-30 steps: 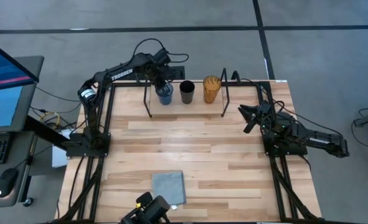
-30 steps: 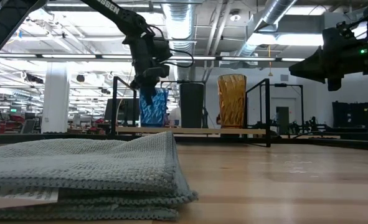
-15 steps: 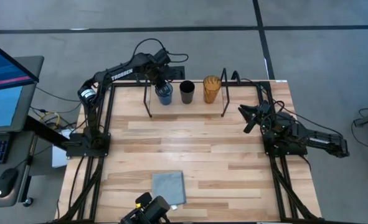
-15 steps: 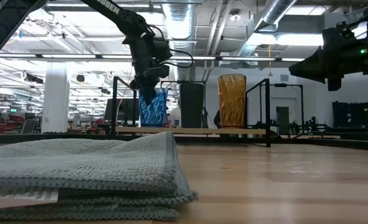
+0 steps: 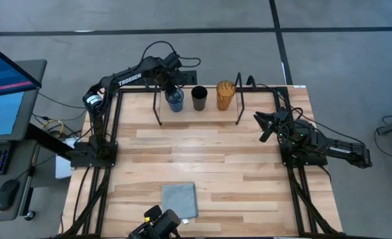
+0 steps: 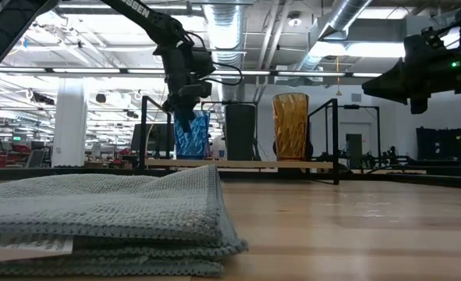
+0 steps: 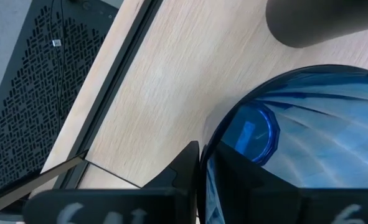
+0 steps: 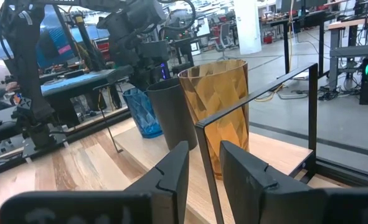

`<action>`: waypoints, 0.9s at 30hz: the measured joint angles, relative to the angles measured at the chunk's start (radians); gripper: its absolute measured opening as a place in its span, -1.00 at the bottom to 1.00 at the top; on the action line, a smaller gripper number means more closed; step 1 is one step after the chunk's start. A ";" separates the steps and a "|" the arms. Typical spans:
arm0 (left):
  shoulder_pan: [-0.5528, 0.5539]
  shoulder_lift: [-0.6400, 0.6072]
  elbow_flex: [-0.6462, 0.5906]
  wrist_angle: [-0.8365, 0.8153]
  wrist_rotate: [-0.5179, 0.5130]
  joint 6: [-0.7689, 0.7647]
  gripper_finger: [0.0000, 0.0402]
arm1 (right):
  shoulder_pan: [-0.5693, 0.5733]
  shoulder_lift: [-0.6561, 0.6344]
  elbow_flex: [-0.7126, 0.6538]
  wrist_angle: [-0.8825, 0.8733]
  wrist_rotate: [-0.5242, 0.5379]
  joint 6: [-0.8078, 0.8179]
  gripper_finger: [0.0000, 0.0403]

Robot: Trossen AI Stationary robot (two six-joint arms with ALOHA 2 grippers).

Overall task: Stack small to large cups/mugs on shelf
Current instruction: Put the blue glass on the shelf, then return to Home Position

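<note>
Up on the shelf (image 5: 209,111) at twelve o'clock, the left gripper (image 5: 172,91) pinches the blue tumbler's (image 5: 176,101) rim, one finger (image 7: 171,180) outside, the other inside. The black tumbler (image 5: 199,97) and amber tumbler (image 5: 225,95) stand beside it toward three o'clock. The right gripper (image 5: 263,126) waits at three o'clock, fingers slightly parted.
</note>
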 joint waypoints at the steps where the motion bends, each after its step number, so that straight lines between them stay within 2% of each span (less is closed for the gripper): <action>1: 0.000 0.000 0.000 -0.001 0.000 -0.001 -0.82 | 0.000 0.000 0.000 0.000 0.000 0.000 -0.44; 6: 0.000 0.000 0.000 -0.001 0.000 -0.024 -0.71 | 0.000 0.000 0.000 0.000 0.000 -0.005 -0.44; 18: 0.000 0.000 0.000 -0.008 0.006 -0.036 0.05 | 0.000 0.000 0.000 0.000 0.000 -0.006 -0.44; 22: 0.000 0.000 0.024 -0.063 0.044 -0.020 0.17 | 0.000 0.000 0.000 0.000 0.000 -0.005 -0.44; 27: 0.002 -0.005 0.081 -0.074 0.043 -0.005 0.20 | 0.000 0.000 0.000 0.000 0.000 -0.005 -0.44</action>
